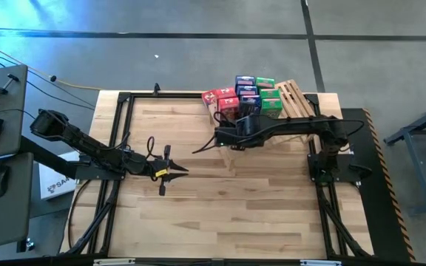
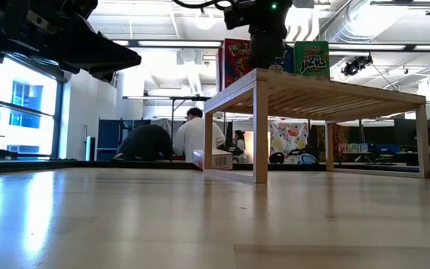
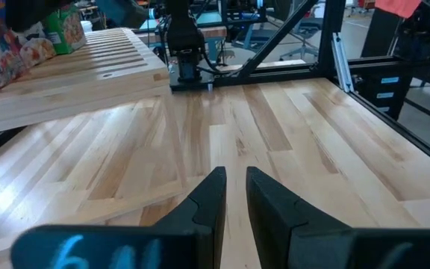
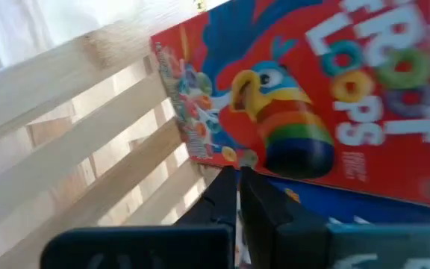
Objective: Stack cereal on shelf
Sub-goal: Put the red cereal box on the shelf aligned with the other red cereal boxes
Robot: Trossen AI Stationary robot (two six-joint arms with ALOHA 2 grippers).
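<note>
Several red, blue and green cereal boxes (image 1: 246, 94) stand crowded on the left end of the light wooden slatted shelf (image 1: 296, 100) at the table's far side. In the low view a red box (image 2: 236, 63) and a green box (image 2: 312, 60) stand upright on the shelf top (image 2: 327, 88). My right gripper (image 4: 239, 179) is shut, with nothing between its fingers. It is just in front of a red Froot Loops box (image 4: 312, 90) over the slats, with a blue box (image 4: 349, 203) beside it. My left gripper (image 3: 234, 187) is nearly shut and empty, low over the bare table at centre left (image 1: 174, 171). My right gripper's shut fingertips (image 4: 228, 183) stand at the red box's lower corner (image 4: 200, 161). I cannot tell whether they touch it.
The black frame rails (image 1: 124, 133) run along the table's sides. A box with a barcode (image 2: 216, 160) lies on the table at the shelf's far left leg. People sit in the room behind (image 2: 192, 134). Bare planks (image 1: 235, 207) fill the table's near half.
</note>
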